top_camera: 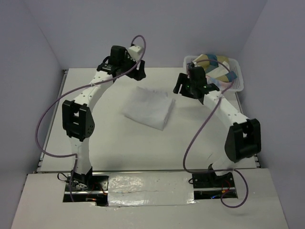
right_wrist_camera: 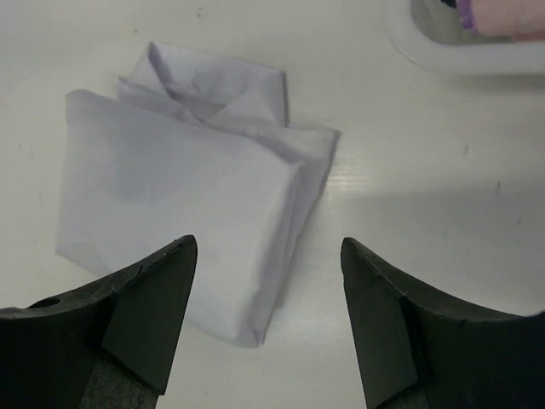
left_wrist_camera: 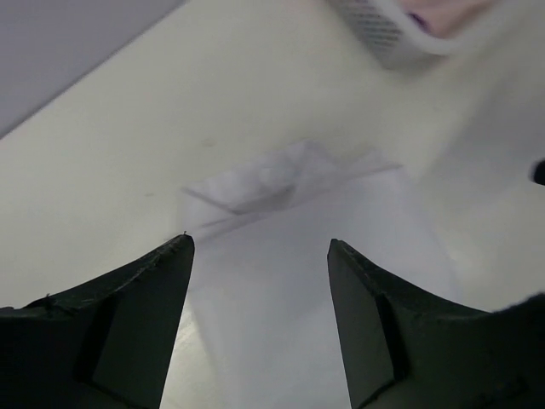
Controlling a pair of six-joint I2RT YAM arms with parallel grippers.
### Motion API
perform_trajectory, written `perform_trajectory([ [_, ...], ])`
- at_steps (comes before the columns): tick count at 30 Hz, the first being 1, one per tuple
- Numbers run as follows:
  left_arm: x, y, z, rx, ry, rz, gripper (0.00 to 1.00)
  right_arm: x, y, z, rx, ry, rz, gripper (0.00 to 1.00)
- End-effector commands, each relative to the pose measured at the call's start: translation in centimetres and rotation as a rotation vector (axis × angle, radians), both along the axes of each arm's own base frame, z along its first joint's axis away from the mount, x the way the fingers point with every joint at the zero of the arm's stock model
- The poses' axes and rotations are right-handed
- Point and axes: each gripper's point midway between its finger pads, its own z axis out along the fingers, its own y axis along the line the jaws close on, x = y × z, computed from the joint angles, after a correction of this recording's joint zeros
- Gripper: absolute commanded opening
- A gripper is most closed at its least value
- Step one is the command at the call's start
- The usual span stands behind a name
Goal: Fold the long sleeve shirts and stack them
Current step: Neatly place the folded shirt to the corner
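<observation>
One long sleeve shirt (top_camera: 147, 109), white and folded into a thick rectangle, lies in the middle of the table. My left gripper (top_camera: 140, 74) hovers over its far left corner, open and holding nothing. In the left wrist view the shirt (left_wrist_camera: 315, 256) fills the space below the spread left gripper (left_wrist_camera: 260, 243). My right gripper (top_camera: 178, 88) hangs open just off the shirt's right edge. In the right wrist view the folded shirt (right_wrist_camera: 179, 204) lies below and left of the open right gripper (right_wrist_camera: 268, 243), its near corner between the fingers.
A white lattice basket (top_camera: 238, 76) with coloured cloth inside stands at the back right corner, also seen as the basket (left_wrist_camera: 383, 30) and the basket (right_wrist_camera: 460, 51). The table top (top_camera: 109, 143) is pale, with grey walls around it.
</observation>
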Motion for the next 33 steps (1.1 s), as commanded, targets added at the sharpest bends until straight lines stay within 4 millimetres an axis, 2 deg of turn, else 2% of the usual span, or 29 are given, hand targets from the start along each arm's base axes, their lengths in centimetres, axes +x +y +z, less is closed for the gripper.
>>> perform_trajectory([
  [1, -8.4, -7.4, -1.1, 0.041, 0.094, -0.318, 0.77, -3.4, -1.2, -0.2, -0.010, 0.021, -0.034, 0.76],
  [2, -10.0, -8.9, -2.6, 0.091, 0.113, -0.363, 0.76, -4.6, -2.2, -0.5, -0.030, 0.032, -0.060, 0.76],
  [3, -10.8, -9.0, -5.3, 0.139, 0.165, -0.363, 0.76, -5.2, -2.6, -0.7, -0.037, 0.038, -0.070, 0.76],
  [4, -11.3, -9.6, -6.6, 0.177, 0.177, -0.361, 0.76, -5.7, -2.9, -0.6, -0.041, 0.038, -0.078, 0.76],
  [6, -10.3, -8.7, -9.3, 0.283, 0.184, -0.281, 0.77, -7.3, -3.7, -0.6, -0.039, 0.040, -0.097, 0.76],
  [7, -10.1, -8.9, -9.8, 0.334, 0.158, -0.271, 0.78, -7.8, -3.8, -0.5, -0.034, 0.036, -0.097, 0.76],
  [8, -9.1, -7.9, -10.5, 0.414, 0.130, -0.210, 0.79, -8.8, -3.9, -0.4, -0.020, 0.027, -0.097, 0.76],
  [13, -7.2, -8.1, -11.0, 0.509, 0.043, -0.137, 0.82, -10.8, -4.2, 0.4, 0.022, -0.010, -0.098, 0.76],
  [16, -7.1, -8.1, -12.3, 0.523, 0.055, -0.125, 0.82, -11.4, -4.3, 0.9, 0.034, -0.026, -0.103, 0.76],
  [21, -7.7, -8.4, -15.8, 0.486, 0.152, -0.168, 0.87, -11.9, -4.4, 1.8, 0.044, -0.050, -0.098, 0.76],
  [23, -7.2, -8.3, -17.3, 0.442, 0.217, -0.147, 0.87, -11.8, -4.4, 2.4, 0.037, -0.057, -0.097, 0.76],
  [24, -7.1, -7.6, -18.0, 0.411, 0.273, -0.127, 0.86, -11.8, -4.5, 2.6, 0.033, -0.060, -0.101, 0.76],
  [27, -5.9, -6.7, -18.9, 0.380, 0.308, -0.091, 0.86, -11.5, -4.6, 3.6, 0.039, -0.082, -0.104, 0.76],
  [30, -4.6, -6.2, -18.7, 0.385, 0.274, -0.067, 0.87, -11.4, -4.7, 4.3, 0.037, -0.100, -0.107, 0.76],
  [32, -2.3, -5.8, -18.1, 0.383, 0.228, -0.024, 0.89, -11.1, -4.9, 4.8, 0.023, -0.114, -0.113, 0.76],
  [33, -1.0, -4.9, -17.9, 0.376, 0.223, 0.008, 0.89, -11.0, -5.0, 4.8, 0.018, -0.112, -0.115, 0.76],
])
